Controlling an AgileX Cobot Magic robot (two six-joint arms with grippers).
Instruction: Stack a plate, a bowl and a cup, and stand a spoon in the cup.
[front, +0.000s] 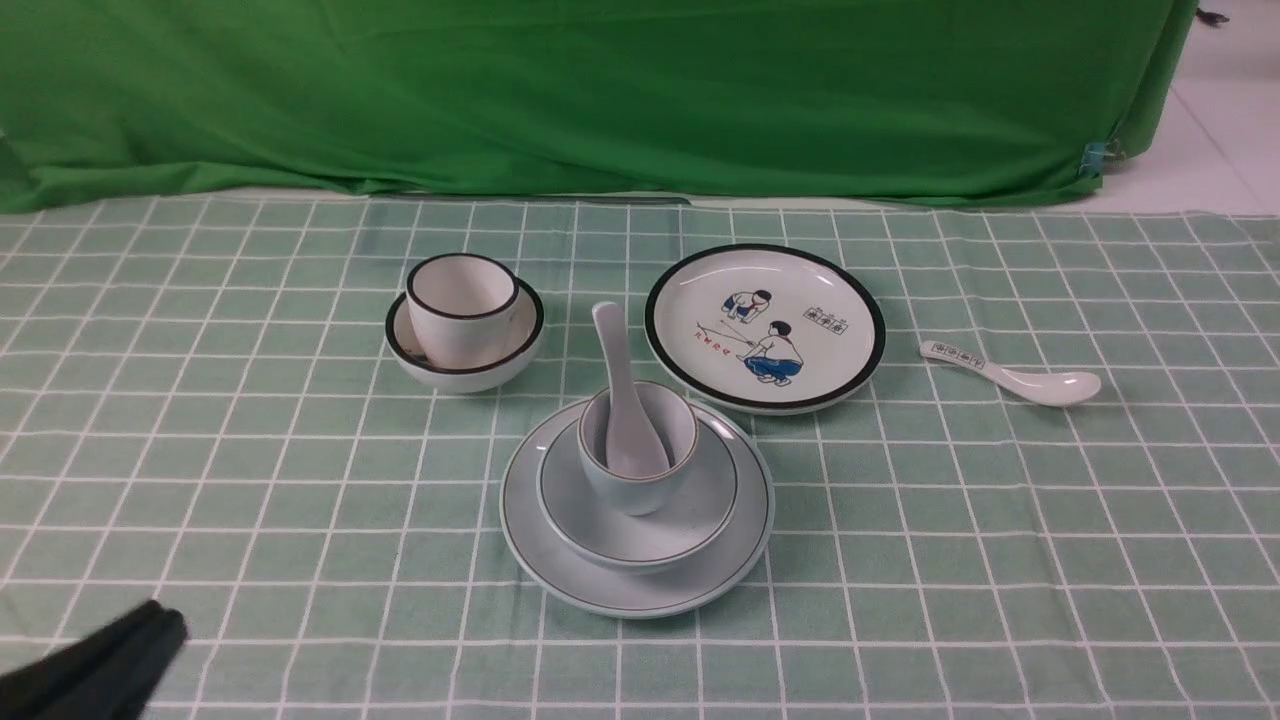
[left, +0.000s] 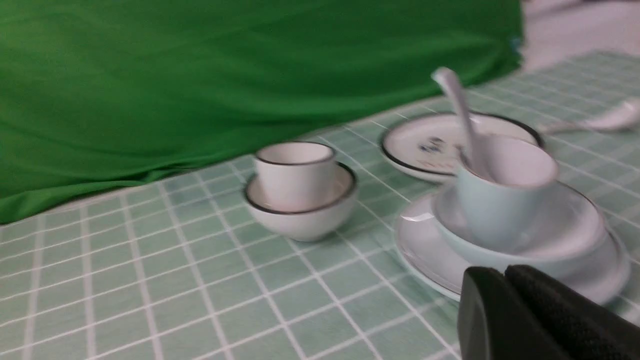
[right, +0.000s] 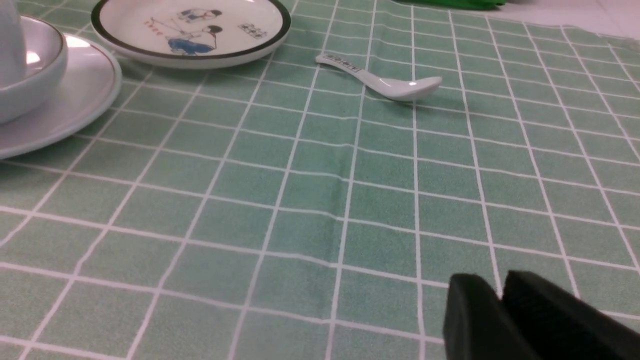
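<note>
The stack is sitting near the middle of the table (front: 1000, 560), which is wearing a soft green cloth crossed with thin white lines. A glossy round plate (front: 560, 560) of pale blue-white glaze is carrying a shallow bowl (front: 690, 520) with a thin dark rim line, and a small handleless cup (front: 640, 480) is nesting inside that. A smooth white ceramic spoon (front: 612, 350) is standing in the cup, its handle leaning up and away toward the green backdrop (front: 600, 100). The left claw (front: 150, 625) is hanging low at the near left corner, well apart from the stack, its matte black fingers pressed together on nothing. The right claw (right: 500, 295) is showing only in its own wrist view, jaws parted by a thin slit and gripping nothing, with the plate's edge off to one side, well apart from it.
</note>
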